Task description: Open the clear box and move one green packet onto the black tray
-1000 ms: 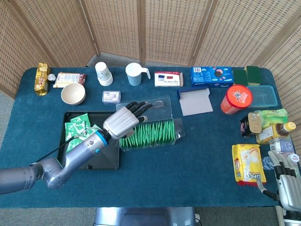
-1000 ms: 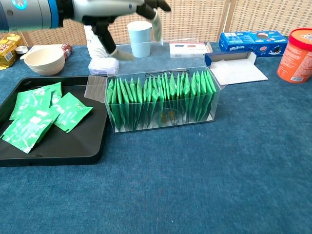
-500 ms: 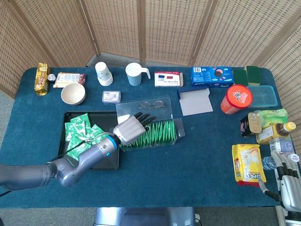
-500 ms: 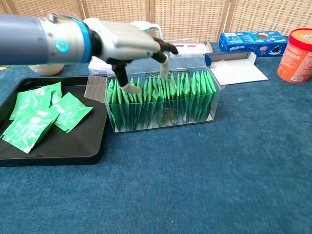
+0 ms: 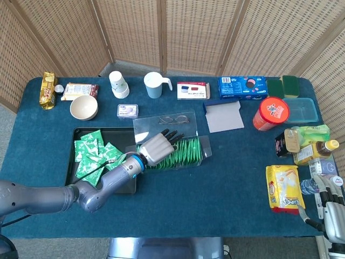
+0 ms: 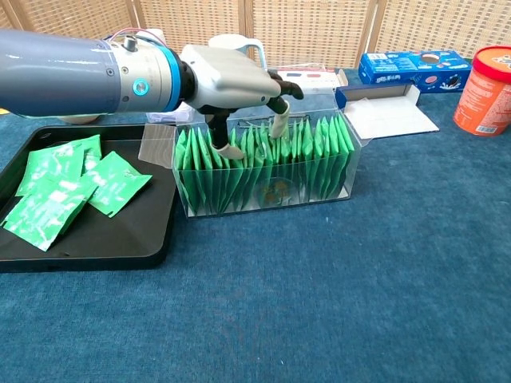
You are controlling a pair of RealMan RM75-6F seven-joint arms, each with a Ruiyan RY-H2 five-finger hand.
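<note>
The clear box (image 6: pixel 352 142) stands mid-table with its lid (image 5: pixel 167 121) swung back. It holds a row of upright green packets (image 6: pixel 319 159). My left hand (image 6: pixel 231 84) is over the box's left half, thumb and fingers spread and dipped among the packet tops; I see no packet pinched. In the head view the same hand (image 5: pixel 159 145) covers the box's left end. The black tray (image 6: pixel 104 235) lies left of the box with several green packets (image 6: pixel 56 187) on it. My right hand (image 5: pixel 331 202) rests at the table's near right corner, holding nothing.
A beige bowl (image 5: pixel 83 107), paper cup (image 5: pixel 118 83) and blue mug (image 5: pixel 154 85) stand behind the tray. A blue biscuit box (image 6: pixel 411 65) and red tub (image 6: pixel 483 78) are at the back right. Bottles and a yellow snack bag (image 5: pixel 284 187) crowd the right edge.
My left hand has come down and forward from above the box, and its fingers have sunk among the packets in the left half. The right hand has stayed still.
</note>
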